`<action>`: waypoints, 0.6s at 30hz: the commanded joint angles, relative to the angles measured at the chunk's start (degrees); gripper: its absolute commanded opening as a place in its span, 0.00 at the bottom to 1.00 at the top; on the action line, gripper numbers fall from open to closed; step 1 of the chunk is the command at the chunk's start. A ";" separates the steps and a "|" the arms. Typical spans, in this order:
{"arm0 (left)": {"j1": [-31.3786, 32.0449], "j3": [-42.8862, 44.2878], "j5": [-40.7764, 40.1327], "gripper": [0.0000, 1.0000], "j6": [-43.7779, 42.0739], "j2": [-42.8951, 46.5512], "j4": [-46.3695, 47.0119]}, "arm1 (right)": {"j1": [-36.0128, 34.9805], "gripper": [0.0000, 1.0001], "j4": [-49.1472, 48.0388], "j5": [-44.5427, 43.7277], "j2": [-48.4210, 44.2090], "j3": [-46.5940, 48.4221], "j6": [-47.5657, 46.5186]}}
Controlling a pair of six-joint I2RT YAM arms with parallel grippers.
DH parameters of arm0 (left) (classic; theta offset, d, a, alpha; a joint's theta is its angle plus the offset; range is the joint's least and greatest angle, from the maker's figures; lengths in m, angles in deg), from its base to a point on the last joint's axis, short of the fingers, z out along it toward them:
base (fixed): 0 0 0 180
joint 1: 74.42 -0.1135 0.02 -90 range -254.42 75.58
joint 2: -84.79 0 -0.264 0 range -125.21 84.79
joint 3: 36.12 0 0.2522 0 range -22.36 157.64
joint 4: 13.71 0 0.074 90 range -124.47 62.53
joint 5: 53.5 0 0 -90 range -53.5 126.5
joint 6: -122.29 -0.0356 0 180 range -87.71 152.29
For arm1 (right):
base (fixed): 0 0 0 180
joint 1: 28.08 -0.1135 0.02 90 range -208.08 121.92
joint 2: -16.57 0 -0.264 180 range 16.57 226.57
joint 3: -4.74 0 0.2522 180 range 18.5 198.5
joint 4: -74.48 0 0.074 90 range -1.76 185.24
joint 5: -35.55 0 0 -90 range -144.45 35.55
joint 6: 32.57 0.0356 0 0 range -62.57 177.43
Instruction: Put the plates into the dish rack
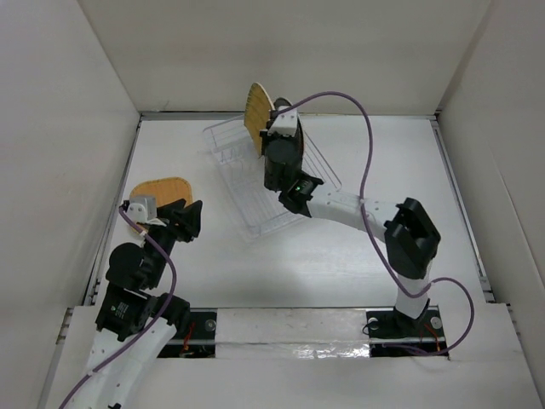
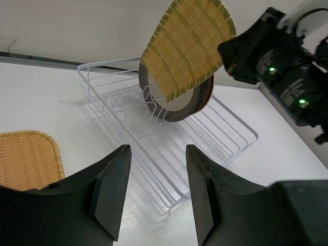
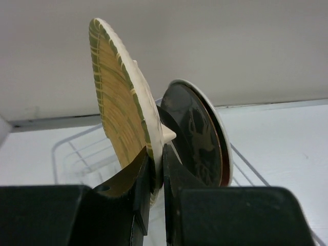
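Note:
My right gripper (image 1: 269,128) (image 3: 158,166) is shut on the rim of the yellow woven oblong plate (image 1: 255,117) (image 2: 187,46) (image 3: 115,113), holding it on edge over the far end of the clear dish rack (image 1: 260,183) (image 2: 169,136). Just behind it the dark grey deer plate (image 3: 201,134) (image 2: 179,108) stands upright in the rack, with another plate (image 2: 207,95) close behind. The orange woven plate (image 1: 160,188) (image 2: 25,159) lies flat on the table at left. My left gripper (image 1: 187,216) (image 2: 156,154) is open and empty, beside the orange plate and facing the rack.
White walls enclose the table on the left, the right and at the back (image 1: 281,51). The right arm (image 1: 366,209) (image 2: 282,66) reaches across the rack's right side, with a purple cable (image 1: 366,145) looping above it.

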 commanded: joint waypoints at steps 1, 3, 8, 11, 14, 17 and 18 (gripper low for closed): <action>-0.09 0.68 0.12 0.43 0.39 -1.49 1.86 | -0.14 0.00 -11.80 -5.92 3.52 7.64 -14.67; -0.09 0.77 0.21 0.43 0.22 -2.02 1.94 | -0.14 0.00 -10.68 -6.19 7.47 11.92 -16.72; -0.09 0.68 -0.23 0.43 0.13 -2.54 2.03 | 0.39 0.00 -8.65 -5.75 12.84 15.82 -18.14; -0.09 0.68 -0.50 0.43 0.13 -3.16 1.86 | 0.39 0.00 -5.93 -4.61 15.22 16.87 -15.86; -0.09 0.77 -1.11 0.43 0.13 -3.77 1.77 | 0.39 0.00 -2.33 -3.20 17.41 17.75 -13.13; -0.09 0.77 -2.07 0.43 0.22 -4.48 1.51 | -0.83 0.00 -1.53 -2.76 19.61 17.14 -12.25; -0.09 0.86 -2.43 0.43 0.22 -4.65 1.42 | -0.84 0.00 -0.92 -2.67 20.14 17.05 -11.90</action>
